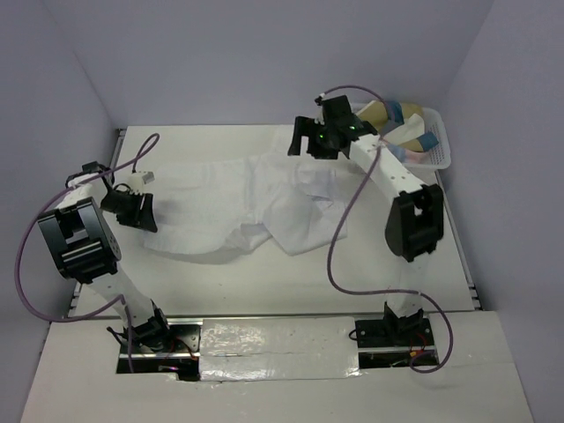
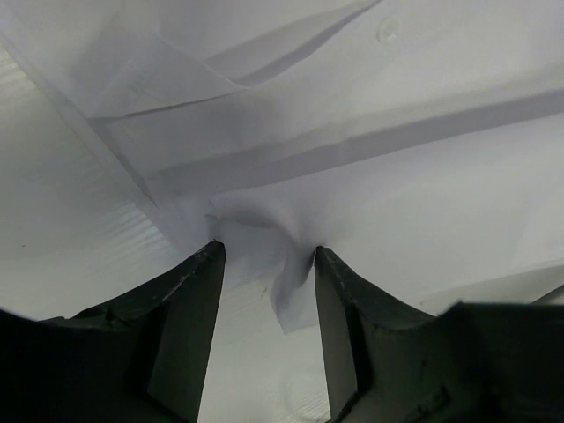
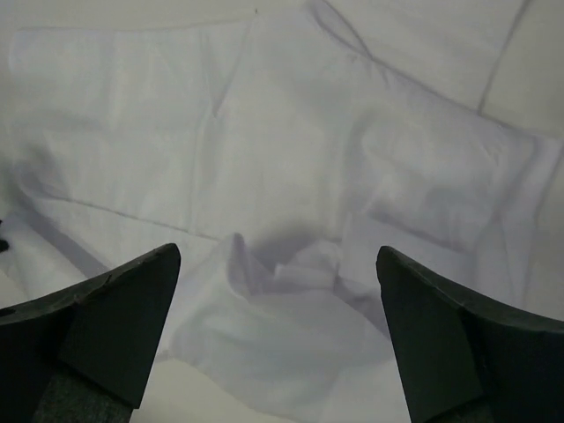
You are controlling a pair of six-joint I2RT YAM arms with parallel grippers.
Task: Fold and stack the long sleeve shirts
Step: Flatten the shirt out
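A white long sleeve shirt (image 1: pixel 238 198) lies spread and rumpled across the middle of the table, with a bunched fold at its right part. My left gripper (image 1: pixel 141 211) is at the shirt's left edge. In the left wrist view its jaws (image 2: pixel 269 251) are partly open, with a puckered flap of the shirt (image 2: pixel 397 176) between the tips. My right gripper (image 1: pixel 308 141) hovers over the shirt's far edge. In the right wrist view it (image 3: pixel 275 256) is wide open and empty above the shirt's (image 3: pixel 291 141) bunched fold.
A white lattice basket (image 1: pixel 438 145) stands at the back right and holds yellow, tan and blue items. Grey walls enclose the white table (image 1: pixel 352 282) on three sides. The arm bases sit at the near edge.
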